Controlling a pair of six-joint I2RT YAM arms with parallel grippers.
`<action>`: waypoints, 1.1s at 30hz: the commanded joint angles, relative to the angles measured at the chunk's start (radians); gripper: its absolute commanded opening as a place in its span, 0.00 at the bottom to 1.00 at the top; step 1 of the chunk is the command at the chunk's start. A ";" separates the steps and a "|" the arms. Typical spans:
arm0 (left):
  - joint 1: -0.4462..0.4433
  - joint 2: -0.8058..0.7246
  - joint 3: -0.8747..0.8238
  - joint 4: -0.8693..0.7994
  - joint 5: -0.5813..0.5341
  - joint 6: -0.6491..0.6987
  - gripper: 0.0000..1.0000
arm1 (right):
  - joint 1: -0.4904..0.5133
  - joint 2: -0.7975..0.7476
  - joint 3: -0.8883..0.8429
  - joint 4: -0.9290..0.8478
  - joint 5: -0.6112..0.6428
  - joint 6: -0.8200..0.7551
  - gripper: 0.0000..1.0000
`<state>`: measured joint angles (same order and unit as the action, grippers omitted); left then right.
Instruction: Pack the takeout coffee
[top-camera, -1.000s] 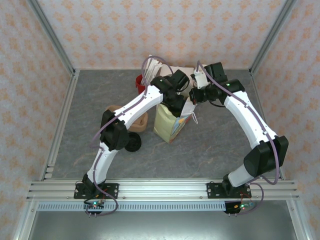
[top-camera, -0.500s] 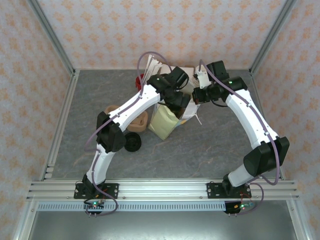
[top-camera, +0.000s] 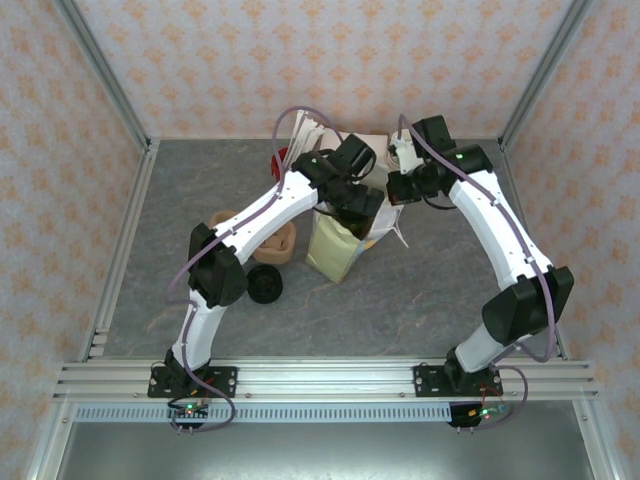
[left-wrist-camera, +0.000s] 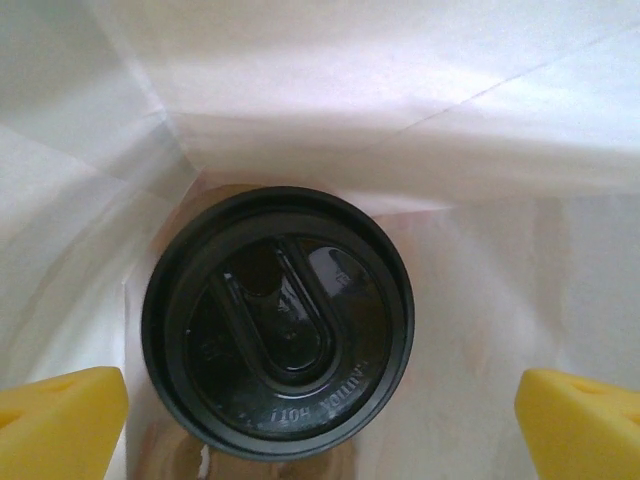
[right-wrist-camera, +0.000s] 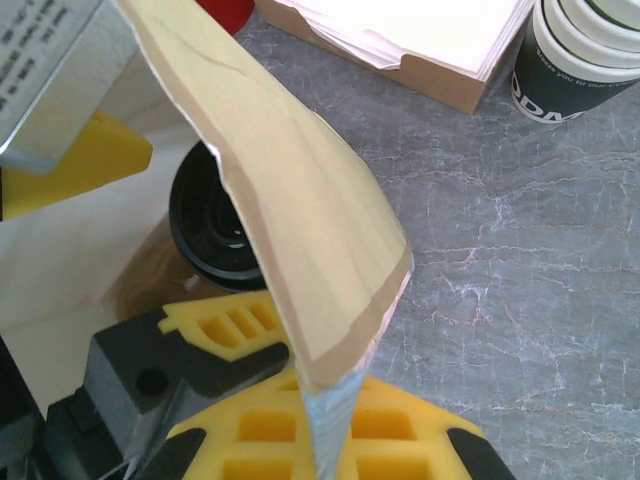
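Coffee: the takeout coffee (left-wrist-camera: 278, 336) stands upright deep inside the paper bag (left-wrist-camera: 400, 90), long axis vertical, black lid facing up.
Left tool: the left tool (left-wrist-camera: 320, 425) is released, its yellow fingers (left-wrist-camera: 60, 425) spread wide to either side of the lid and clear of it.
Right tool: the right tool (right-wrist-camera: 310, 395) is clenched on the bag's upper edge.
Around: a stack of paper cups (right-wrist-camera: 585, 50) and a napkin box (right-wrist-camera: 420, 40) stand on the tabletop (right-wrist-camera: 520, 250) beyond the bag; a black disc (top-camera: 265, 285) lies to its left.
In the way: the bag's walls close round the cup.
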<state>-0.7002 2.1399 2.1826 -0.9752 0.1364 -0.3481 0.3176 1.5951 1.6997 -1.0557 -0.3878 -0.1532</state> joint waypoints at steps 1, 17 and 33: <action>0.009 -0.068 -0.010 0.073 0.063 -0.014 1.00 | 0.004 0.022 0.049 -0.012 0.009 0.022 0.00; 0.010 -0.127 0.025 0.100 0.248 0.004 1.00 | -0.017 0.067 0.108 -0.033 0.024 0.043 0.00; 0.039 -0.110 0.146 0.150 0.423 -0.018 1.00 | -0.052 0.093 0.157 -0.026 -0.048 0.052 0.00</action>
<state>-0.6540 2.0377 2.2429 -0.8963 0.4557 -0.3473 0.2626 1.6779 1.8446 -1.0992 -0.4244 -0.1070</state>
